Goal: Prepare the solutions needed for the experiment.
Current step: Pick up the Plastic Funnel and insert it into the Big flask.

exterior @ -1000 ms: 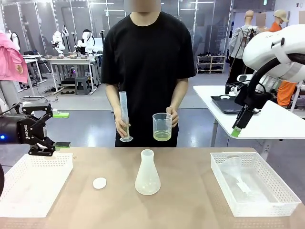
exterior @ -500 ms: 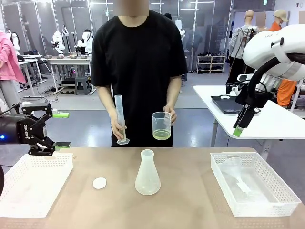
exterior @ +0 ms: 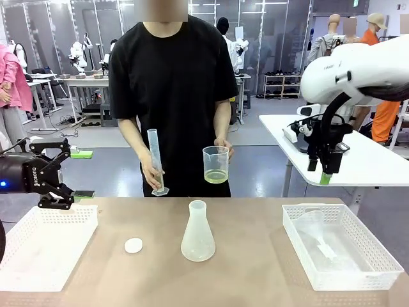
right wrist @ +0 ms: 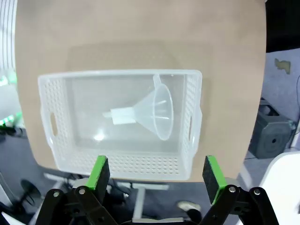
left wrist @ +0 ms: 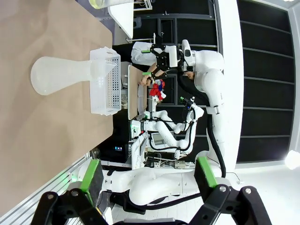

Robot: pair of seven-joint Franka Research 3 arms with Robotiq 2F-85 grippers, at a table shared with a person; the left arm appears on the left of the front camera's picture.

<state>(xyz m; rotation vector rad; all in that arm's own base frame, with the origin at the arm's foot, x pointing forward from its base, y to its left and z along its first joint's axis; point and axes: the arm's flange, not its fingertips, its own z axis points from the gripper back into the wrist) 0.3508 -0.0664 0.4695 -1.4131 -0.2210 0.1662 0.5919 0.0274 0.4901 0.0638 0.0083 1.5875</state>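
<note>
The solutions (exterior: 216, 177) are a shallow pale yellow-green layer in a clear beaker (exterior: 216, 160) that the person holds in one hand beyond the table's far edge. Their other hand holds a clear graduated cylinder (exterior: 155, 167). An empty conical flask (exterior: 197, 231) stands mid-table and also lies in the left wrist view (left wrist: 61, 75). My left gripper (exterior: 82, 174) hangs open over the left basket (exterior: 45, 246), nothing between its pads (left wrist: 147, 173). My right gripper (exterior: 321, 174) is open high above the right basket (exterior: 339, 246), pointing down at it (right wrist: 156, 172).
A clear funnel (right wrist: 154, 112) lies on its side in the right basket (right wrist: 117, 75), also seen from the front (exterior: 316, 227). A small white disc (exterior: 133, 245) rests left of the flask. The left basket holds nothing. A white side table (exterior: 364, 166) stands behind my right arm.
The person has shifted left and nearer, lifting the beaker slightly. My right arm has swung left and turned its gripper downward. The left arm has not moved.
</note>
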